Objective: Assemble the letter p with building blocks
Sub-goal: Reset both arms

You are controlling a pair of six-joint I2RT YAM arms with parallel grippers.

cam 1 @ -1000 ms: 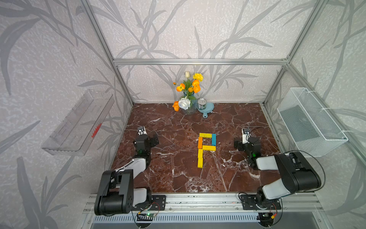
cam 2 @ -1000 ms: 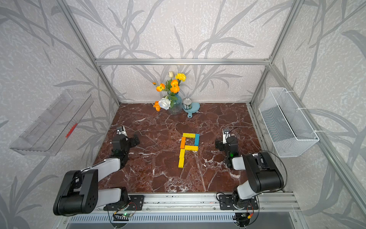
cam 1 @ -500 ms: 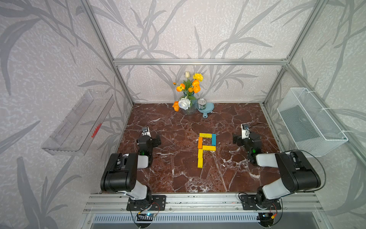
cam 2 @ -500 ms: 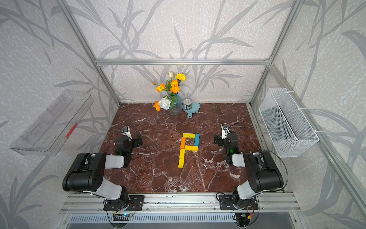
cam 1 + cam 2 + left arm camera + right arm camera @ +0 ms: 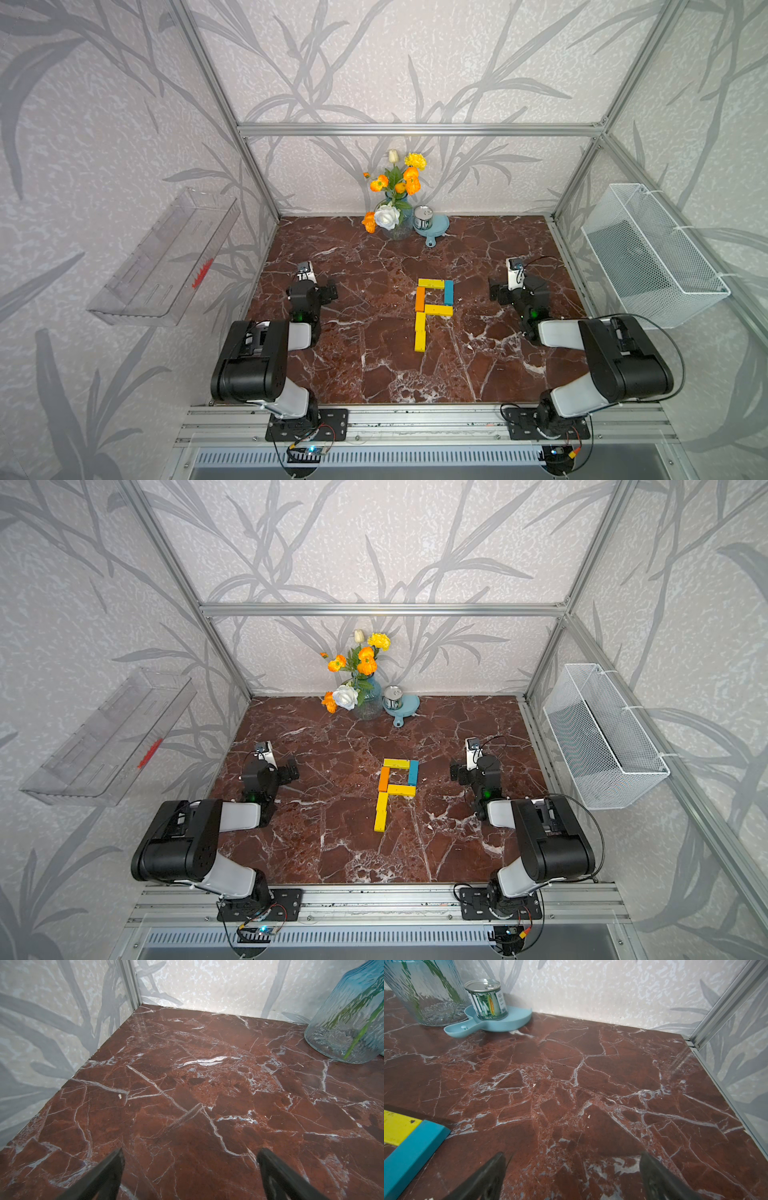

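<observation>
The left gripper [image 5: 190,1153] and right gripper [image 5: 572,1157] gape wide, empty, over the marble table [image 5: 207,1088]. The letter p [image 5: 432,309] lies mid-table, grippers at its 9 and 3 o'clock. Of the wrist views, only the right one catches its blue bar [image 5: 411,1153].

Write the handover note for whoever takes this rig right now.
Left gripper: open, empty, over the marble table.
Right gripper: open, empty, near the teal-blue block, not touching.
Building blocks: all six lie flat mid-table as the letter p; the orange block plus two yellow form the stem, two yellow plus teal-blue the loop.
Done: the P looks complete.
Left: nothing obvious, judging from above.
</observation>
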